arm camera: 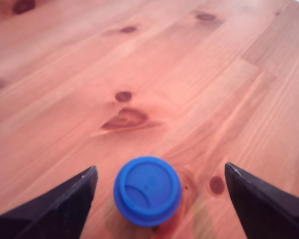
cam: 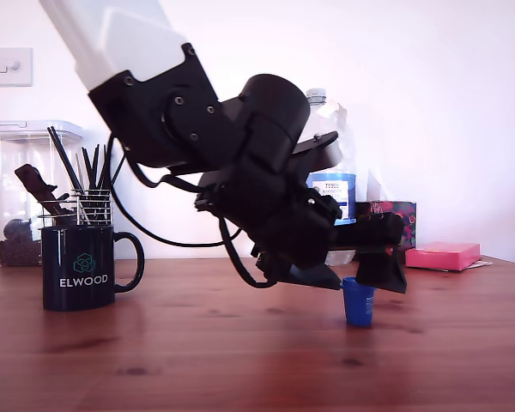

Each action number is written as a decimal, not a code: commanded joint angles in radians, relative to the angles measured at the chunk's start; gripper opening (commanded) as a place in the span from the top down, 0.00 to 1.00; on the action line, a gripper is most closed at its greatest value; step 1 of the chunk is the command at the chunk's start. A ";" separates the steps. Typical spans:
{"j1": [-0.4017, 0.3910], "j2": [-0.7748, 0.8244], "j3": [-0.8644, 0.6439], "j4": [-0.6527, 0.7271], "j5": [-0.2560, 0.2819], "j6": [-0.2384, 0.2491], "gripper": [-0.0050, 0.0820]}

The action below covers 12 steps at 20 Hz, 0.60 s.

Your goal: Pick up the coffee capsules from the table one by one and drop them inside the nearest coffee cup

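I see my arm's black hand (cam: 360, 276) lowered close to the table (cam: 197, 360), its two fingers (arm camera: 60, 209) spread wide apart. Between them stands the blue capsule (arm camera: 147, 190), upright on the wood with its flat round face toward the wrist camera. In the wrist view there is clear wood on both sides of the capsule, so neither finger touches it; it sits a little nearer one finger than the other. The hand holds nothing.

In the exterior view the blue capsule rests on the table just beneath the hand's tip, toward the exterior view's right. The coffee cup (cam: 79, 266), dark and glossy with white "ELWOOD" lettering and a loop handle, stands well apart from it at the exterior view's left. Behind the cup are a wire holder of black sticks (cam: 90, 193) and a clear plastic canister (cam: 21, 189). Behind the arm I can make out a plastic bottle with a blue label (cam: 332, 184), and a flat pink box (cam: 443, 255) lies at the far right. I see only the one capsule.
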 commanded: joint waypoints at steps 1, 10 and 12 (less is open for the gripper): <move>0.001 0.058 0.018 -0.029 0.011 -0.009 0.09; 0.006 0.069 0.048 -0.093 0.011 -0.008 0.22; 0.006 0.069 0.048 -0.108 0.011 -0.004 0.36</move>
